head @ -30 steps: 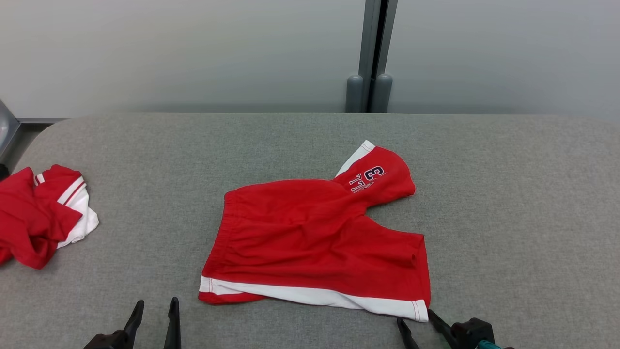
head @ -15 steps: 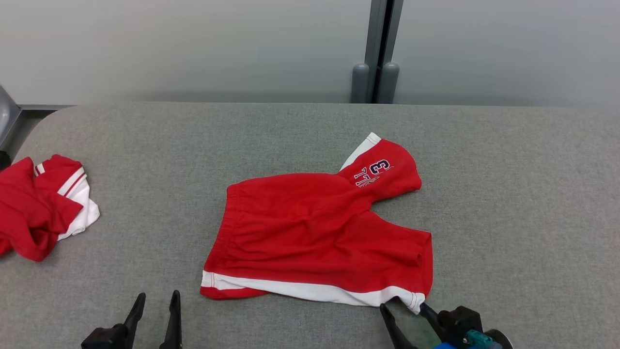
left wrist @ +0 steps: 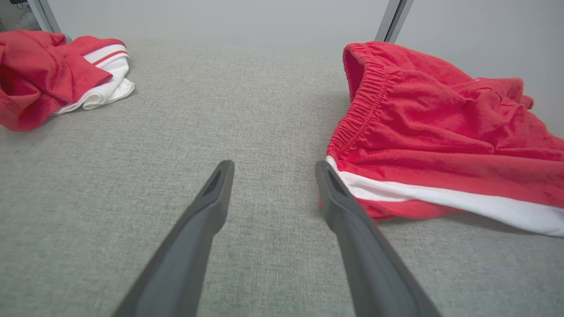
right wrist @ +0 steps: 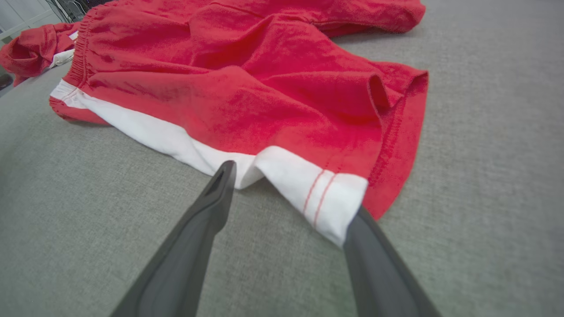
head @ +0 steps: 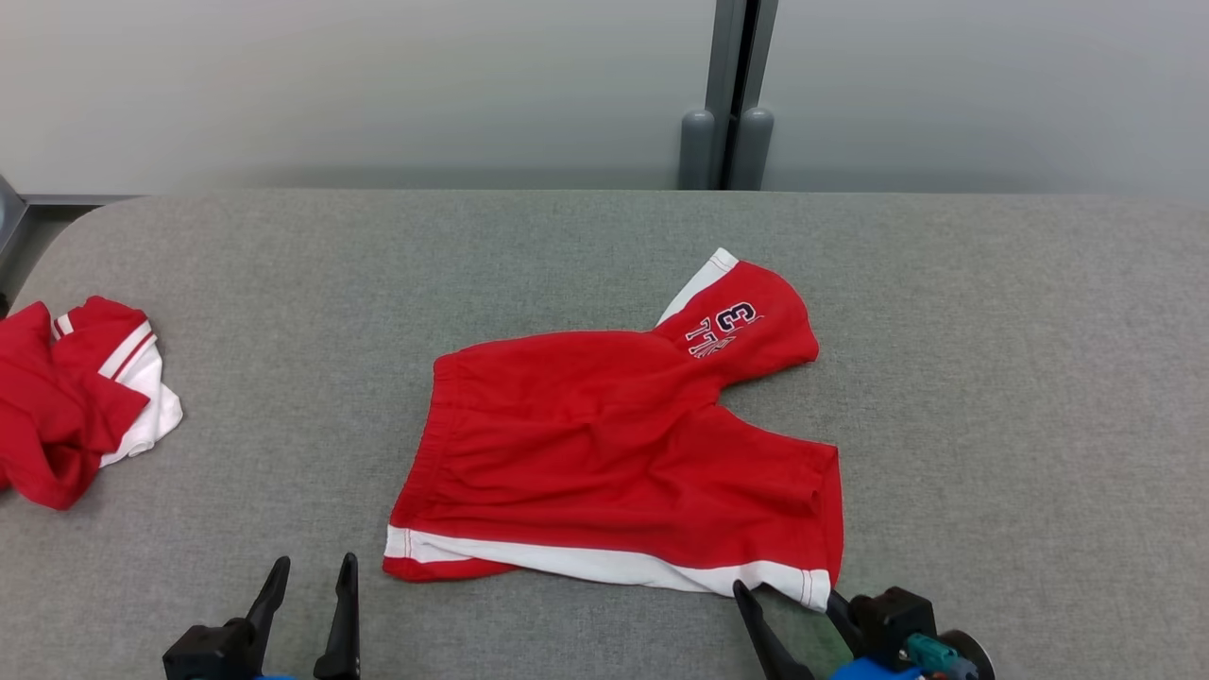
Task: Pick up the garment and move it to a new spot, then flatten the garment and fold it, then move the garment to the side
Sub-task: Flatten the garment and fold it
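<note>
The garment [head: 614, 453], red shorts with a white side stripe and a printed leg, lies roughly flat mid-table. My right gripper [head: 784, 593] is open at its near right corner. In the right wrist view the white hem corner [right wrist: 326, 198] lies between the fingers of my right gripper [right wrist: 293, 189] and drapes over the right fingertip. Nothing is clamped. My left gripper [head: 315, 564] stands open just left of the near left corner. In the left wrist view the right finger [left wrist: 335, 193] of my left gripper [left wrist: 274, 165] is beside the waistband end of the garment [left wrist: 432, 132].
A second red and white garment [head: 66, 406] lies crumpled at the table's left edge, also seen in the left wrist view [left wrist: 53, 75]. The grey fabric table top [head: 1020, 378] has free room to the right. A grey wall with a post [head: 723, 142] stands behind.
My right gripper has moved forward until the garment's near right hem corner lies between its open fingers. The left gripper has edged forward slightly. The head camera has shifted a little.
</note>
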{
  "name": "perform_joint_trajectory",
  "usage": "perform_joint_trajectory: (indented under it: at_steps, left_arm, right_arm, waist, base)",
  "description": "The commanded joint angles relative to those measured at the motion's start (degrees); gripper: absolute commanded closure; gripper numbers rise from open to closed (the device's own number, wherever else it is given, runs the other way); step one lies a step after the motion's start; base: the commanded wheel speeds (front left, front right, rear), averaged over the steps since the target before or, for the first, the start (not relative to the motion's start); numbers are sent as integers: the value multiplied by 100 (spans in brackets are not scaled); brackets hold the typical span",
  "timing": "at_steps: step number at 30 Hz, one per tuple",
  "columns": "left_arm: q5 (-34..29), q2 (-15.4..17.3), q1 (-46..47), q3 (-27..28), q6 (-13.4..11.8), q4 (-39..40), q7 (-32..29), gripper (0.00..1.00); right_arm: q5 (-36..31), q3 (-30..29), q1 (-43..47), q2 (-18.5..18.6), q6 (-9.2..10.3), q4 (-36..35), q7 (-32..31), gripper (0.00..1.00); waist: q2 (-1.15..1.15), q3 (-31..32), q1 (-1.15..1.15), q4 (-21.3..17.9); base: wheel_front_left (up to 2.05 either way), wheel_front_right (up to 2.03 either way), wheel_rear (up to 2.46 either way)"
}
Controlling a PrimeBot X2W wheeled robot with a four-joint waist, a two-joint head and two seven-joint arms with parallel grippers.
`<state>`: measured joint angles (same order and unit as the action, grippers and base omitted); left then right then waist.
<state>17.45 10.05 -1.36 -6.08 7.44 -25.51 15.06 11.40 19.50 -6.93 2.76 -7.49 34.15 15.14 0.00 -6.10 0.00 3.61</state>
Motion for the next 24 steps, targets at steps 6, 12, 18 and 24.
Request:
perform_joint_trajectory:
  at_steps: [6, 12, 18, 24]
  left_arm:
    - [92, 98, 205, -143, 9, 90, 16, 0]
    - [160, 106, 101, -220, 9, 91, 16, 0]
    - [156, 87, 52, -245, 9, 104, 16, 0]
    - [193, 120, 161, -297, 9, 142, 16, 0]
  right_arm:
    - [311, 139, -316, 24, 0, 90, 1, 0]
    - [434, 33, -139, 25, 0, 15, 1, 14]
    - [416, -83, 33, 24, 0, -43, 1, 0]
    - [502, 38, -97, 24, 0, 42, 2, 100]
  waist:
    - [0, -83, 0, 69]
    - [0, -58, 0, 37]
    - [0, -34, 0, -91]
    - [0, -65, 0, -147]
  base:
    - [0, 0, 0]
    - [0, 0, 0]
    - [0, 0, 0]
    - [0, 0, 0]
